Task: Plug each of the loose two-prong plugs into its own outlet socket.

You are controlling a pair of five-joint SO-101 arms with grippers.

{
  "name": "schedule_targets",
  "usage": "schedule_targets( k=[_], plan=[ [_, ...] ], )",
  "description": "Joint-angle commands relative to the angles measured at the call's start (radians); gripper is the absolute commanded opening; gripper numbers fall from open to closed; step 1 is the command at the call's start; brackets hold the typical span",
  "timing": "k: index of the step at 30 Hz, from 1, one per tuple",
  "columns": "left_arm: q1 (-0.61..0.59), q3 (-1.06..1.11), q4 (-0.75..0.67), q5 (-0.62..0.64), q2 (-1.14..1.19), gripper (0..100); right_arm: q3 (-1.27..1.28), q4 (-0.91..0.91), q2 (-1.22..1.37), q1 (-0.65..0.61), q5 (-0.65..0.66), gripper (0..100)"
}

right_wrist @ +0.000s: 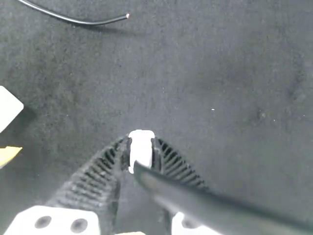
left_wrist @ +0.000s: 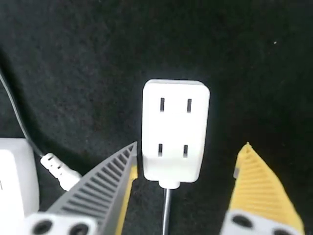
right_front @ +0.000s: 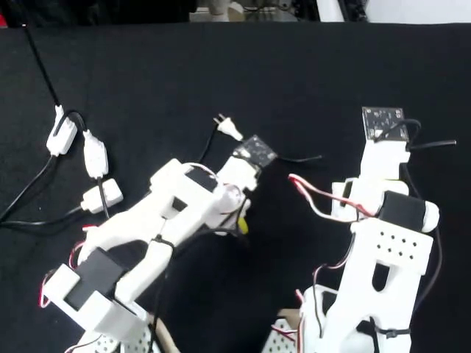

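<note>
In the left wrist view a white outlet block (left_wrist: 175, 129) with two pairs of slots lies flat on the black cloth, its cord running toward the camera. My left gripper (left_wrist: 190, 147) is open and straddles the block's near end, the grey finger (left_wrist: 98, 191) on one side and the yellow finger (left_wrist: 257, 188) on the other. A small white plug (left_wrist: 57, 169) on a black cord lies beside the grey finger. My right gripper (right_wrist: 141, 147) is shut on a white plug (right_wrist: 141, 144) well above the cloth, with its black cable trailing back. Another loose two-prong plug (right_front: 228, 127) lies past the left arm.
Several white adapters and plugs (right_front: 94, 156) with black cords lie at the table's left side. A loose black wire end (right_wrist: 98, 20) lies ahead of the right gripper. A white block (left_wrist: 14, 181) sits close to the left gripper. The far right part of the black cloth (right_front: 294, 66) is bare.
</note>
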Motion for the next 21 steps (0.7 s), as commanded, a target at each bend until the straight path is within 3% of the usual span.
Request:
schedule_targets(
  k=[1, 6, 10, 14, 21],
  plan=[
    [-0.01, 0.012, 0.017, 0.008, -0.112, 31, -0.028, -0.014, -0.002, 0.012, 0.011, 1.2],
    [-0.013, 0.183, 0.015, 0.009, -0.382, 31, -0.027, -0.009, -0.002, 0.005, 0.054, 1.2],
    [-0.087, 0.312, 0.015, 0.005, -0.651, 31, 0.038, -0.04, -0.004, -0.107, 0.155, 1.2],
    [-0.185, 0.41, 0.023, 0.005, -0.905, 31, 0.147, -0.187, -0.002, -0.221, 0.189, 1.2],
    [-0.332, 0.588, 0.167, 0.003, -1.301, 31, 0.285, -0.442, 0.001, -0.334, 0.143, 1.2]
  ],
)
